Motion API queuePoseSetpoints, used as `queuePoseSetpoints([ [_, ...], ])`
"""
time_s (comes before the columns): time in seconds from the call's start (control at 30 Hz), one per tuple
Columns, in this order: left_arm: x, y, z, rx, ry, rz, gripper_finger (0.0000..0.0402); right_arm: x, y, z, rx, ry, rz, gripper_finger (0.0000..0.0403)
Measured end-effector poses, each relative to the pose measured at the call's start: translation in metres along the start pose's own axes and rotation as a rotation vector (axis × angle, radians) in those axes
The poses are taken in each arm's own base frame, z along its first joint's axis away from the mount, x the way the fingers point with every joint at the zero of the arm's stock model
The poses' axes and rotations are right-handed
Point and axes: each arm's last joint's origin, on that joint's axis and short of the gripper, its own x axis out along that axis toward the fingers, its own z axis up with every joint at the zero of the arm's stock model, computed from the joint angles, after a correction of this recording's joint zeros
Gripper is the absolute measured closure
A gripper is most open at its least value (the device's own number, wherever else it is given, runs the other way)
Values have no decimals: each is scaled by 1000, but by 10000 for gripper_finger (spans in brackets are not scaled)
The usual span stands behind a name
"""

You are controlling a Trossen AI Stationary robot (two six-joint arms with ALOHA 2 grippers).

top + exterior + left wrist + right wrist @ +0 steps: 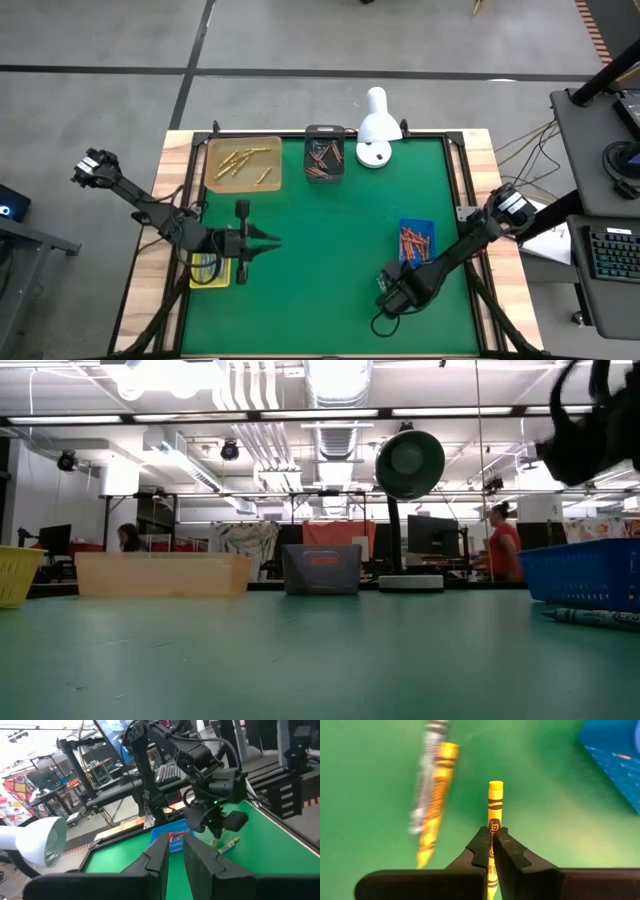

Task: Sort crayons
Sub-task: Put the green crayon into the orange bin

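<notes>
My right gripper [492,837] is above the table's near right part [395,290], shut on a yellow crayon [494,802]. A second yellow crayon [436,802] and a grey one beside it lie on the green mat below it. One loose crayon [595,618] shows in the low view. My left gripper [270,243] hovers over the mat's left part, open by a narrow gap and empty, its fingers [159,857] pointing toward the table's right edge. More crayons lie in the tan tray [243,163], the dark tray [325,153] and the blue tray [416,238]. My right gripper pinches the yellow crayon between its two fingers about its middle [493,829]. The crayon lies along the fingers. Its flat end [495,785] sticks out past the fingertips, and its other end runs back between them. It seems to be clear of the mat.
A white desk lamp [375,128] stands at the far edge, right of the dark tray. A yellow basket [210,270] sits at the left edge under my left arm. The mat's middle is bare. People show in the room beyond the table.
</notes>
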Motion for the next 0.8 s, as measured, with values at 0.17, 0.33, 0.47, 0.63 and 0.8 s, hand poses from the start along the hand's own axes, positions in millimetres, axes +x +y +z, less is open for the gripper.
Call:
queuePoseSetpoints([
  [0.17, 0, 1, 2, -16, -23, 8, 362, -21, 6, -1, -72, -1, 40, 394],
  [0.33, 0, 2, 4, -36, -43, 14, 362, -45, 13, -1, -155, -62, 129, 394],
  [0.47, 2, 1, 6, -54, -62, 18, 362, -58, 20, 2, -246, -204, 163, 394],
  [0.63, 12, -6, 5, -50, -87, 14, 362, -70, 31, 15, -358, -444, 208, 394],
  [0.8, 24, -11, 3, -45, -107, 33, 354, -79, 47, 33, -515, -647, 289, 394],
])
